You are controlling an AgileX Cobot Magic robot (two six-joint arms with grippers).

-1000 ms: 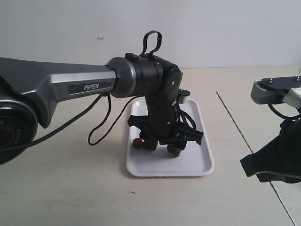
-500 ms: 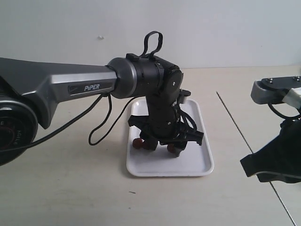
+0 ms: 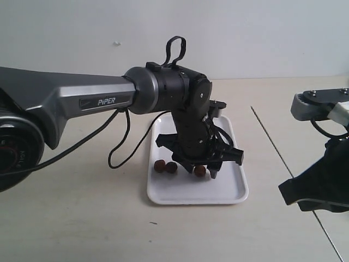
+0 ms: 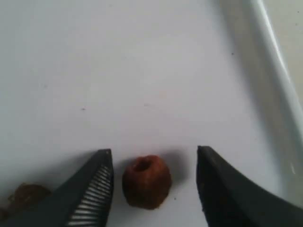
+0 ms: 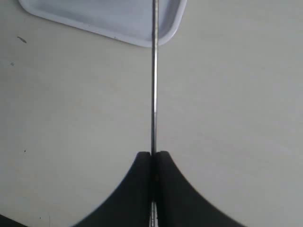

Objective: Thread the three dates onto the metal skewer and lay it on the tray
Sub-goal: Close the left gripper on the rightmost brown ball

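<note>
White rectangular tray [image 3: 180, 192] with rounded corners and low rim, three wrinkled reddish-brown dates [image 3: 171, 167] laid loose on it, two side by side, the third [image 3: 200, 171] set apart, thin straight metal skewer [image 5: 154, 71] unthreaded, clamped partway along by the right gripper [image 5: 152, 156]

Plain pale wall [image 3: 262, 33] behind left claw [image 3: 203, 172]; beige tabletop [image 3: 71, 218] beneath it; thin dark seam [image 3: 289, 169] well apart.

Tray [image 3: 229, 191] is set mid-desk [image 3: 71, 218]. Three dates [image 3: 171, 167] are lined left to right in its near half. The rightmost date [image 4: 147, 182] is flanked, untouched, by the left claw [image 4: 154, 156]. At right, the skewer [image 5: 154, 85] is clamped in the right claw [image 5: 152, 156] and pointed toward a tray corner.
</note>
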